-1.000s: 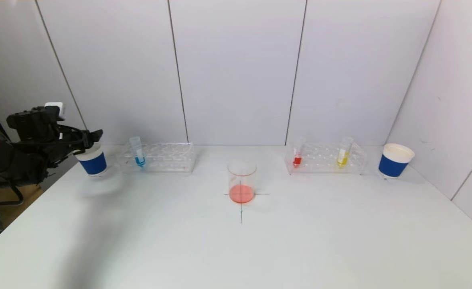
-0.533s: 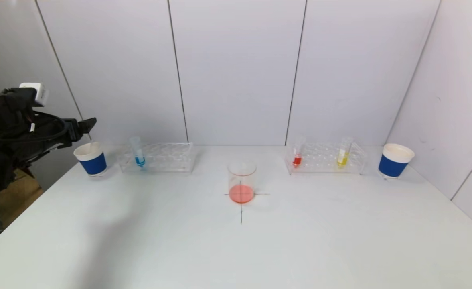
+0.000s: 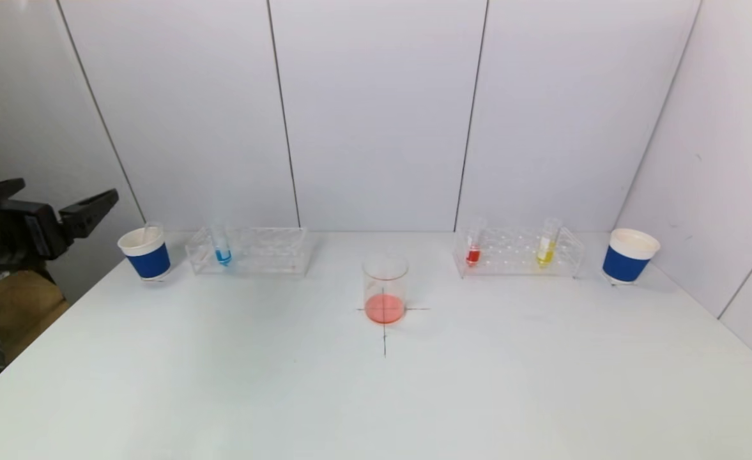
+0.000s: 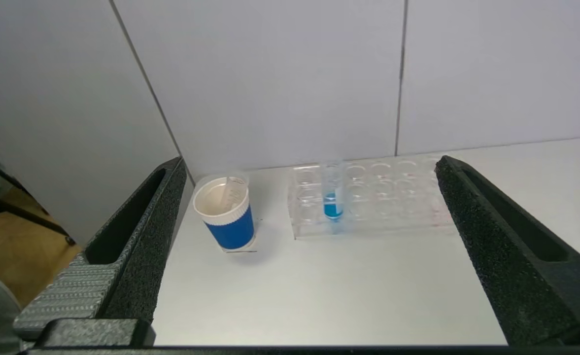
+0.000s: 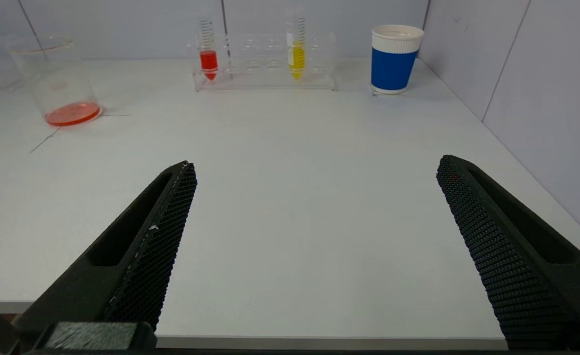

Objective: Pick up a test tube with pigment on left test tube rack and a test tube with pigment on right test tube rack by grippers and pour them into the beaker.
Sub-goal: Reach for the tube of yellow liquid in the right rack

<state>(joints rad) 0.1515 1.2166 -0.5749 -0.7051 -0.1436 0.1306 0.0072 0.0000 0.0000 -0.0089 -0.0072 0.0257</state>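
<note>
A glass beaker (image 3: 384,287) with a little red liquid stands mid-table on a cross mark. The clear left rack (image 3: 267,250) holds a blue-pigment tube (image 3: 222,246). The clear right rack (image 3: 510,254) holds a red tube (image 3: 473,249) and a yellow tube (image 3: 546,244). My left gripper (image 3: 56,198) is open and empty, off the table's left edge, left of the blue cup (image 3: 145,253). In the left wrist view the gripper (image 4: 309,160) faces the cup (image 4: 228,222) and the blue tube (image 4: 333,202). My right gripper (image 5: 317,161) is open and empty above the table's near edge, out of the head view.
An empty tube (image 4: 230,190) leans inside the left blue cup. A second blue cup (image 3: 630,255) stands right of the right rack, near the right wall. White walls close the back and right. The right wrist view shows the beaker (image 5: 55,79).
My left gripper has drawn back to the left, away from over the left blue cup, leaving the empty tube in the cup. Nothing else has moved.
</note>
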